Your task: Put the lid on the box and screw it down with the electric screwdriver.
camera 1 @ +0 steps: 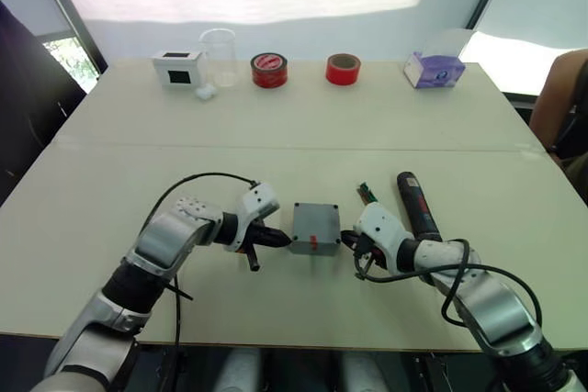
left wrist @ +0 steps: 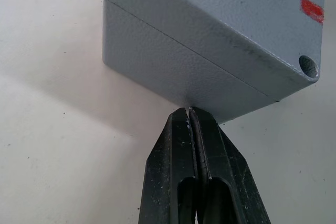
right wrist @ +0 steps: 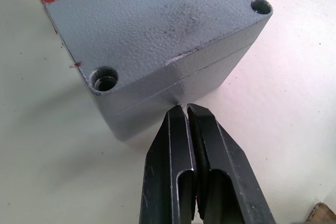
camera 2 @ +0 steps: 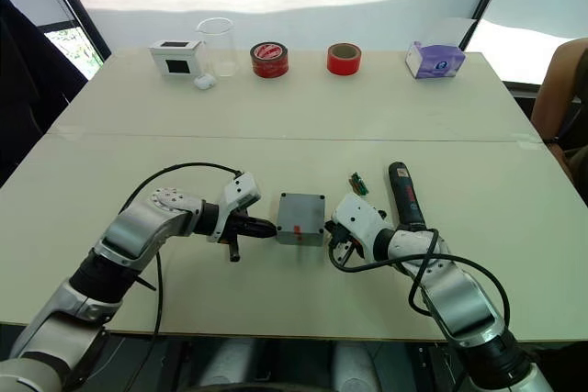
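- Grey box (camera 1: 315,229) at mid-table, lid (right wrist: 152,22) already seated on top, seam visible along the side.
- Left gripper (camera 1: 280,240) and right gripper (camera 1: 349,241) both closed with nothing between the fingers, tips against opposite sides, probably squaring or steadying the box before screwing.
- Black electric screwdriver (camera 1: 416,204) lying untouched just beyond the right arm.
- Corner screw holes, apparently unfilled, plain from the wrists, just dark dots from the head.

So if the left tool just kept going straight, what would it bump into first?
The left tool, fingers shut, points at the small grey metal box; it would meet that box's side wall almost at once.
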